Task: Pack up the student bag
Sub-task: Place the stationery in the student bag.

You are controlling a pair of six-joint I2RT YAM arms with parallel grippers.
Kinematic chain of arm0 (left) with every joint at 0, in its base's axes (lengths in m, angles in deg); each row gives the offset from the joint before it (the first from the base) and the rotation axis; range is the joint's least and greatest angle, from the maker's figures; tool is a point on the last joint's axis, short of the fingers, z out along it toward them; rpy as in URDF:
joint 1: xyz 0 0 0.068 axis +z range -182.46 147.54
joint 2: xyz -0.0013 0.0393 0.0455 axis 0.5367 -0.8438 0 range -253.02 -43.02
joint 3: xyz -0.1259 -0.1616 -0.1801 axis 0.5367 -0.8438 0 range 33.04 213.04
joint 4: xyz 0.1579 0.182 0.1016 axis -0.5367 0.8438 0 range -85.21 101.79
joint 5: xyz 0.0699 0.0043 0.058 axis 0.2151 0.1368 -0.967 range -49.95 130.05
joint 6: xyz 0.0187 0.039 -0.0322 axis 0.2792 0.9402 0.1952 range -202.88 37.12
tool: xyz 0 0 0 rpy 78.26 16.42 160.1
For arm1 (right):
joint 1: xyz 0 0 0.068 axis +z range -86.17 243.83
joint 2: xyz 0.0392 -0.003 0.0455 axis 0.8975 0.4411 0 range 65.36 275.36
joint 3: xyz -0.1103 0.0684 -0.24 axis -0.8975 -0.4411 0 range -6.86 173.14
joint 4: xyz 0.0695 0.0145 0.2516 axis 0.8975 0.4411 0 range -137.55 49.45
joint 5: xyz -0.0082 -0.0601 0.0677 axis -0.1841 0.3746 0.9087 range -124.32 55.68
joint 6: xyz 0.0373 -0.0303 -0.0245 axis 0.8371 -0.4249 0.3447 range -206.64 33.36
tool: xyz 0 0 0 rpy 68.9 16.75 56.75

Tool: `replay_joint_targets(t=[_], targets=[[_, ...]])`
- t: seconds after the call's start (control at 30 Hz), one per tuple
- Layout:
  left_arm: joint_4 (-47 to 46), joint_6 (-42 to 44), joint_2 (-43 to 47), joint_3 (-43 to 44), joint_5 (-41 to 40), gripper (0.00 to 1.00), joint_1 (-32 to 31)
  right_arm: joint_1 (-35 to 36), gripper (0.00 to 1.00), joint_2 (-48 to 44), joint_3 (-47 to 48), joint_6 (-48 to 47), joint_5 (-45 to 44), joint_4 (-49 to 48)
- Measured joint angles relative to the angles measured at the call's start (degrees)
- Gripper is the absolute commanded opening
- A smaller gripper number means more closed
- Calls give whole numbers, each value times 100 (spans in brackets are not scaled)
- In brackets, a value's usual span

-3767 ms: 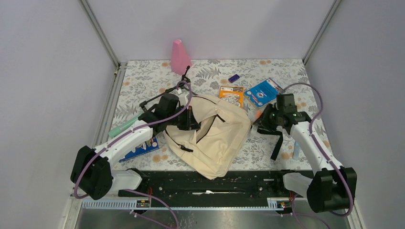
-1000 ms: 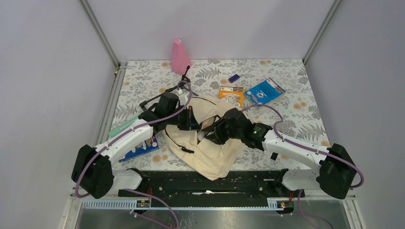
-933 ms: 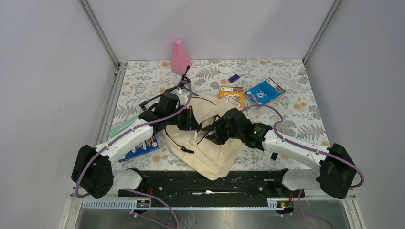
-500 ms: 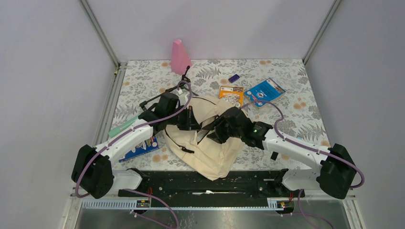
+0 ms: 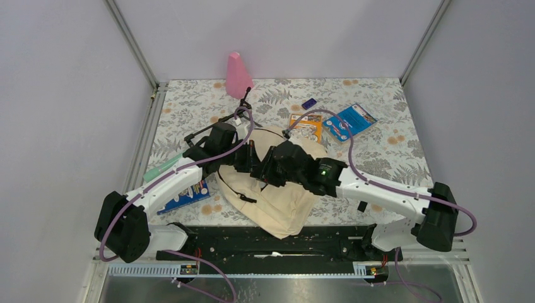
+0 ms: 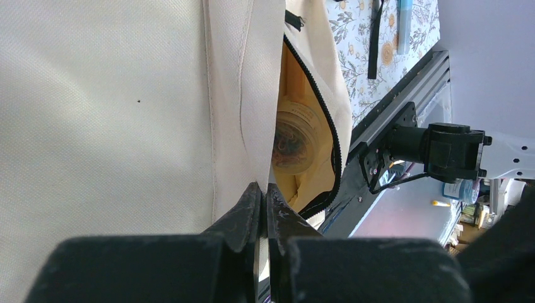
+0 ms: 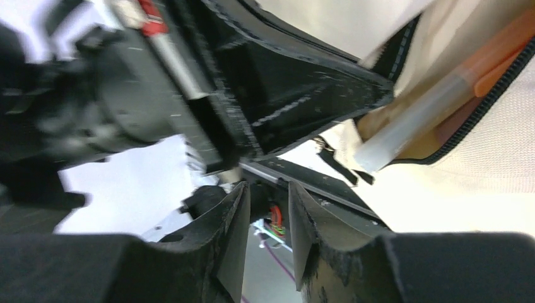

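Floral-print table (image 5: 189, 107), pale walls around. Near its front middle lies the bag (image 5: 281, 205), mouth unzipped. Inside, the left wrist view shows a round clear tub (image 6: 293, 136); the right wrist view shows a clear-barrelled pen (image 7: 435, 104) with an orange cap. From above, both grippers cover the mouth and hide its contents. Much of the right wrist view's left side is blurred. Left gripper (image 6: 264, 189) has its fingers together, pinching the edge of the bag's flap. Right gripper (image 7: 267, 187) hangs at the mouth, fingers slightly apart, nothing between them.
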Motion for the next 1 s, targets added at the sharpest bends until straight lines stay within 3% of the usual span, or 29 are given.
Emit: replay_joint_targets(t=[0.27, 0.73, 1.0], targets=[[0, 0, -9, 0, -2, 0, 0, 96, 35, 450, -319, -188, -149, -4], [-4, 0, -118, 0, 4, 0, 0, 105, 36, 446, -570, -632, -933, 68], [-7, 0, -142, 0, 4, 0, 0, 164, 47, -85, -748, -1196, -1119, -44]])
